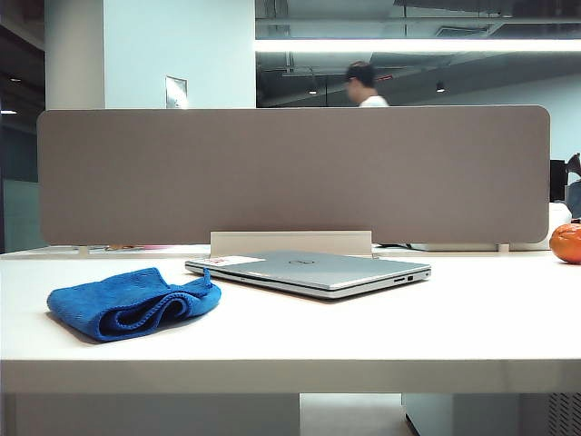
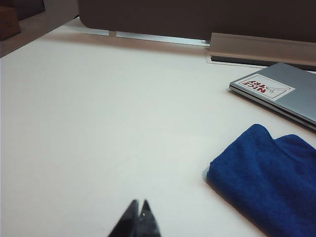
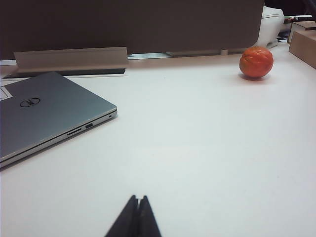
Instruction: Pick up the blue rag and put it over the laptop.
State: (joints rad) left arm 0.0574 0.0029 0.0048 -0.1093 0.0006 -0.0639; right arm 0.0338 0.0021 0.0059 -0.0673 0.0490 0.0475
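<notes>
The blue rag point(image 1: 134, 302) lies crumpled on the white table, left of the closed silver laptop point(image 1: 313, 270). Neither arm shows in the exterior view. In the left wrist view the rag point(image 2: 274, 175) sits some way off from my left gripper point(image 2: 139, 202), whose black fingertips are pressed together with nothing between them. The laptop's corner with a white-red sticker point(image 2: 266, 87) shows beyond the rag. In the right wrist view my right gripper point(image 3: 138, 198) is shut and empty, well short of the laptop point(image 3: 44, 116) with its round logo and side ports.
A grey divider panel point(image 1: 290, 173) on a light base runs along the table's far edge. An orange ball point(image 3: 256, 62) rests at the far right of the table. A person stands behind the panel. A brown box point(image 3: 303, 44) sits past the ball.
</notes>
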